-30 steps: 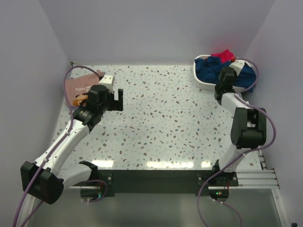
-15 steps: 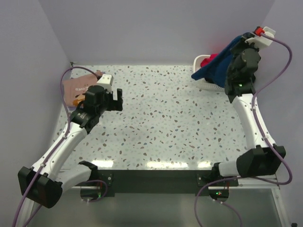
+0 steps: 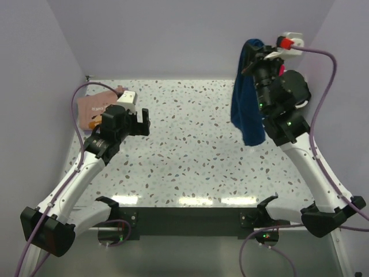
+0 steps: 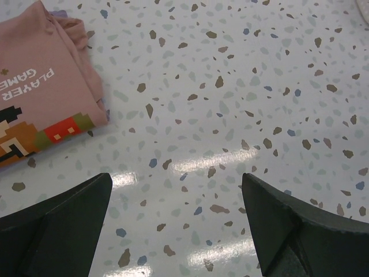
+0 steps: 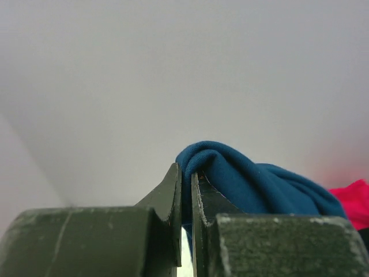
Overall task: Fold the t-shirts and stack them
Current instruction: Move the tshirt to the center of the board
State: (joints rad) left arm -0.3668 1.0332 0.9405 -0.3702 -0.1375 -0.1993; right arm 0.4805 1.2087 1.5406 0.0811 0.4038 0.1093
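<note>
My right gripper (image 3: 251, 47) is raised high at the back right and shut on the dark blue t-shirt (image 3: 246, 107), which hangs down in a long bunch above the table. In the right wrist view the blue cloth (image 5: 242, 184) is pinched between the closed fingers (image 5: 173, 196). The salmon-pink t-shirt (image 3: 95, 107) lies folded at the table's far left, its print and text showing in the left wrist view (image 4: 40, 98). My left gripper (image 3: 143, 122) is open and empty just right of the pink shirt, above the bare table.
A red cloth (image 5: 349, 202) shows behind the blue shirt in the right wrist view. The basket at the back right is hidden behind my right arm. Purple walls close in the table on three sides.
My right gripper has lifted the blue t-shirt out of the basket and swung it up and left, so it now hangs free. The left arm has barely moved.
</note>
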